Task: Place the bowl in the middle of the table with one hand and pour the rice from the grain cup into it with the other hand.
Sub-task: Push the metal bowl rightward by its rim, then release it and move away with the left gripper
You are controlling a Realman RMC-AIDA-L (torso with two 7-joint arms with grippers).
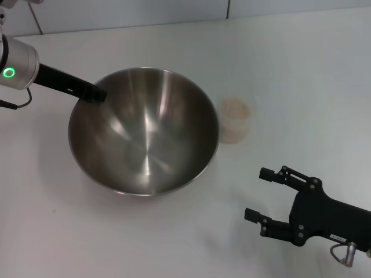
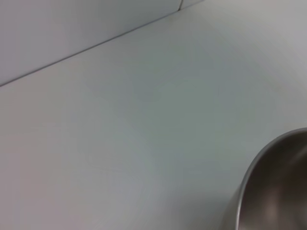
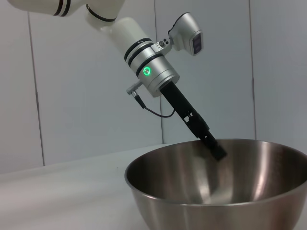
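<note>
White bench (image 1: 174,243) carried the bowl (image 1: 145,130) near its middle in the head view, left claw (image 1: 95,92) clamped on its far-left rim, cup (image 1: 236,120) of rice (image 1: 235,108) just right, and right claw (image 1: 261,194) wide apart nearby. Left wrist view caught only bench (image 2: 120,143) and bowl rim (image 2: 249,177). Right wrist view showed the left claw (image 3: 216,148) gripping the bowl (image 3: 216,191).

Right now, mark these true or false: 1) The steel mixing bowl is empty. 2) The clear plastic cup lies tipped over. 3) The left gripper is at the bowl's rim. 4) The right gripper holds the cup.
1) The shiny stainless-steel mixing bowl is empty: true.
2) False: the small clear plastic cup stands upright on the white table, holding pale rice.
3) The black left gripper is at the bowl's far-left rim: true.
4) False: the black right gripper is open, near the table's front, apart from the cup.
</note>
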